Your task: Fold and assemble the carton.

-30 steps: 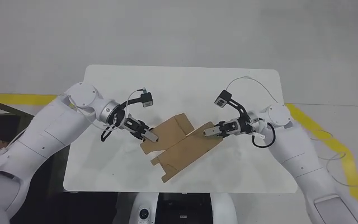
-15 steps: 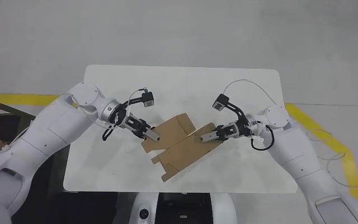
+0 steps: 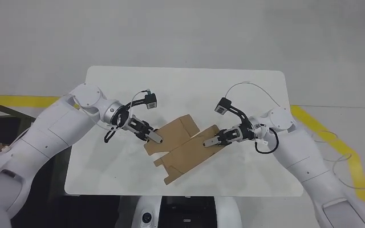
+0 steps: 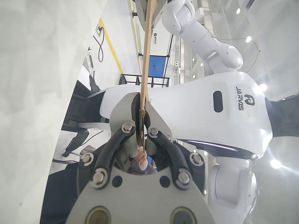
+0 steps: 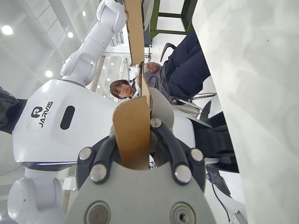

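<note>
Left wrist view: the left tool point(image 4: 140, 109) is clenched on the near edge of the carton point(image 4: 146, 59). The board is seen edge-on as a thin brown strip running straight away to the right tool point(image 4: 149, 8) at the top of the frame, which pinches the far edge. The tabletop point(image 4: 35, 71) is the white plane at frame left, apart from the board, so the carton looks lifted off it. Right wrist view: the mirror case, with the right tool grasping a bent flap point(image 5: 132, 136) at lower centre and the board rising to the left tool at the top edge. Top view: the flattened carton lies just below the middle of the frame, its long axis diagonal from lower centre up to the right. One tool is at its left edge and one at its right end, facing each other across it, neither nearer. Judgement: the next move is for the left tool to open and let go, while the right tool holds the still-flat carton. The wrist views give the grips and the gap to the tabletop. The top view gives the panel layout, which the edge-on views hide.
</note>
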